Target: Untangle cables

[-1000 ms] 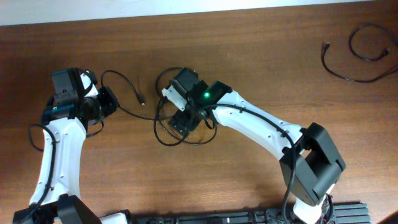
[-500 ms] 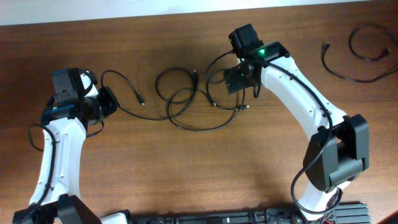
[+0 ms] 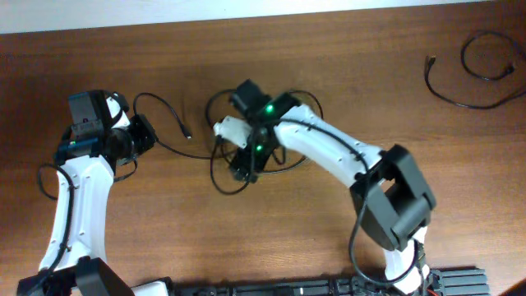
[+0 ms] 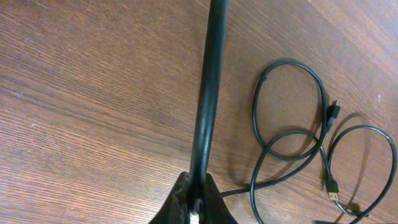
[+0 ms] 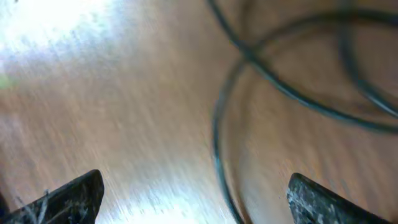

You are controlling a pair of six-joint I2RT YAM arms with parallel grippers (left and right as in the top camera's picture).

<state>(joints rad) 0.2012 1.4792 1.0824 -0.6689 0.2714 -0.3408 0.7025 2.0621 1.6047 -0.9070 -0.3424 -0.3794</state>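
Observation:
A tangle of thin black cables [image 3: 220, 182] lies mid-table, its loops partly hidden under my right arm. My left gripper [image 3: 145, 136] is shut on one cable [image 3: 177, 150] that runs right into the tangle; its free end with a small plug [image 3: 189, 134] loops back above. In the left wrist view the jaws [image 4: 198, 186] pinch this cable [image 4: 211, 81], with loops [image 4: 289, 124] and plug ends [image 4: 333, 112] to the right. My right gripper [image 3: 244, 164] hovers over the tangle, open and empty. In the blurred right wrist view a cable loop [image 5: 217, 143] lies between its fingertips [image 5: 193, 199].
A separate black cable [image 3: 472, 74] lies coiled at the table's far right corner. The table's back edge meets a white wall. A black rail runs along the front edge by the arm bases [image 3: 411, 284].
The right arm swung up and right half a second ago, spreading the loops, then came back down over the tangle. The left arm has not moved.

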